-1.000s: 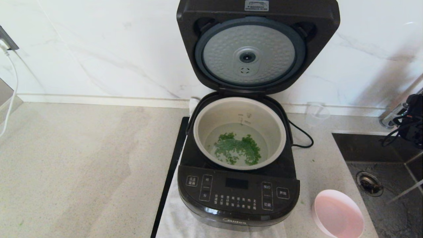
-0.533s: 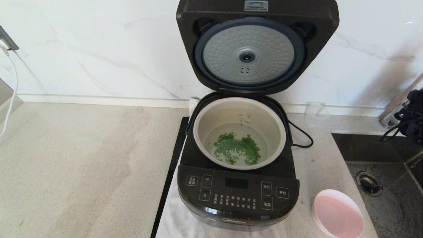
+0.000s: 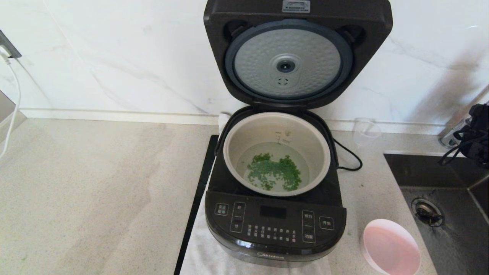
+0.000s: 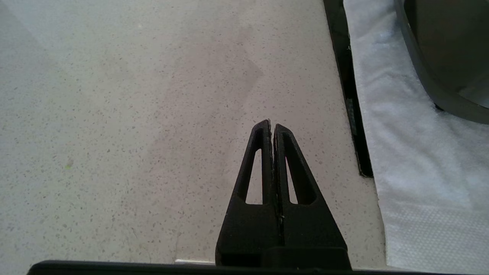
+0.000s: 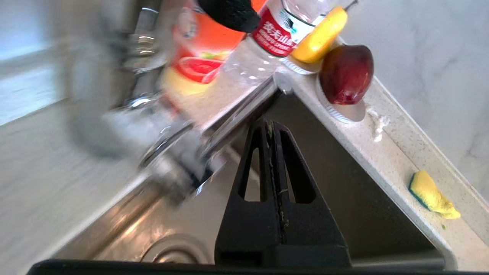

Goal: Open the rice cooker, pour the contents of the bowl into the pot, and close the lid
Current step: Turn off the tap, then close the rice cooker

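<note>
Black and shiny, the rice cooker (image 3: 275,214) sits in the middle of the pale speckled surface (image 3: 95,191), on a white cloth (image 3: 202,256). Its lid (image 3: 298,53) stands wide open at the far side, up against the marble wall (image 3: 114,57), and shows a bumpy silver disc with a grey ring around it. The pot (image 3: 277,152) sits inside the cooker. The green herb bits (image 3: 273,172) float in clear water at the bottom of the pot.

The pink bowl (image 3: 389,248) stands on the surface just to the near right of the cooker. A small clear cup (image 3: 366,131) stands by the wall, to the far right of the cooker. A black cord (image 3: 349,156) runs out of the cooker's right side. A dark sink (image 3: 439,206) with a round drain lies at the right edge.

The right arm (image 3: 475,137) shows only as a dark shape with cables at the far right, above the sink. The right end effector (image 5: 272,124) has its fingers pressed tight together with nothing between them, and it hangs over the sink. Near it, on the sink's rim, sit a dark red fruit (image 5: 345,74), a water bottle (image 5: 263,46) and a yellow sponge (image 5: 429,194).

The left end effector (image 4: 272,126) is also pressed shut and holds nothing. It hangs over the bare surface, to the left of the cloth.
</note>
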Tool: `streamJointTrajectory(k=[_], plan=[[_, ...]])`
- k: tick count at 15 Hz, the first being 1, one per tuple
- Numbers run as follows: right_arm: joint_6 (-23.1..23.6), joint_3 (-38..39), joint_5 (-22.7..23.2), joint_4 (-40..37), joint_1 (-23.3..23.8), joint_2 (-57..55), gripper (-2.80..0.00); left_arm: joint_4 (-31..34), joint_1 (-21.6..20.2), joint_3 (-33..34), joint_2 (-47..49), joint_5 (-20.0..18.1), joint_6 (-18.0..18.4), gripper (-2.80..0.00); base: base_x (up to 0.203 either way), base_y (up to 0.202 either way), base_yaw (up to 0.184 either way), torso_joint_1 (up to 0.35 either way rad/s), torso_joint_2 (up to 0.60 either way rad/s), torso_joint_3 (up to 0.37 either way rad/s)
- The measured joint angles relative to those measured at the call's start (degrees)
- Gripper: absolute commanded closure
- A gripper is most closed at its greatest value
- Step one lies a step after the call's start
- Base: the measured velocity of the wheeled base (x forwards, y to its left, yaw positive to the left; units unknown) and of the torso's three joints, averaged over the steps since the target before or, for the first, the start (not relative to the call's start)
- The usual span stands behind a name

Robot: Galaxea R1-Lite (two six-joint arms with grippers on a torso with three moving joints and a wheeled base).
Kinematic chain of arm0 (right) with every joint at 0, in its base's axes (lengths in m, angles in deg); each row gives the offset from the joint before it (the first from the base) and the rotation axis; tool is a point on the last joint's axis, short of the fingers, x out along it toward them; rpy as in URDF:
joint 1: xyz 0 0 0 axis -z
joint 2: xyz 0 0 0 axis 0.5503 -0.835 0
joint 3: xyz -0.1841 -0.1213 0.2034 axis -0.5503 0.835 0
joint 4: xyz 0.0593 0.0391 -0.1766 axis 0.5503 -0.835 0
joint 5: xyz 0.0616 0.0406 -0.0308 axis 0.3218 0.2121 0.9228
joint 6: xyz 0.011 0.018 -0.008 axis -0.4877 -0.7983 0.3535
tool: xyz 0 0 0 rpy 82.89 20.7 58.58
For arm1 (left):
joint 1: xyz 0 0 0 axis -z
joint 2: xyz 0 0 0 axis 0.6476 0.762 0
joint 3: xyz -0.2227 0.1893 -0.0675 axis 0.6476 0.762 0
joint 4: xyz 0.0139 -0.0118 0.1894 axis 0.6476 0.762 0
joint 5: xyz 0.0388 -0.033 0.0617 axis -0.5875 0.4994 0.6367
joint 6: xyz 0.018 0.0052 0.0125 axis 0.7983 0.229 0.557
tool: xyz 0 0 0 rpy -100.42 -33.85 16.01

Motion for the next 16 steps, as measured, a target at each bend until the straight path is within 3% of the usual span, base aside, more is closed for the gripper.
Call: streamJointTrajectory(k=[7, 9, 12, 16], plan=[[0.23, 19.29, 1.61, -1.66, -9.48, 19.90, 0.00, -0.02, 0.00, 0.00, 0.00, 0.01, -0.01, 0.00, 0.000, 0.000, 0.000, 0.000, 0.00, 0.000], [-0.04, 25.16, 4.50, -4.03, -12.98, 26.67, 0.00, -0.01, 0.00, 0.00, 0.00, 0.01, -0.01, 0.00, 0.000, 0.000, 0.000, 0.000, 0.00, 0.000], [-3.95, 29.19, 11.29, -11.26, -18.34, 35.87, 0.00, 0.00, -0.02, 0.00, 0.00, 0.00, -0.01, 0.00, 0.000, 0.000, 0.000, 0.000, 0.00, 0.000], [-14.05, 22.49, 29.60, -30.01, -21.38, 45.32, 0.00, -0.01, 0.00, 0.00, 0.00, 0.00, -0.01, 0.00, 0.000, 0.000, 0.000, 0.000, 0.00, 0.000]])
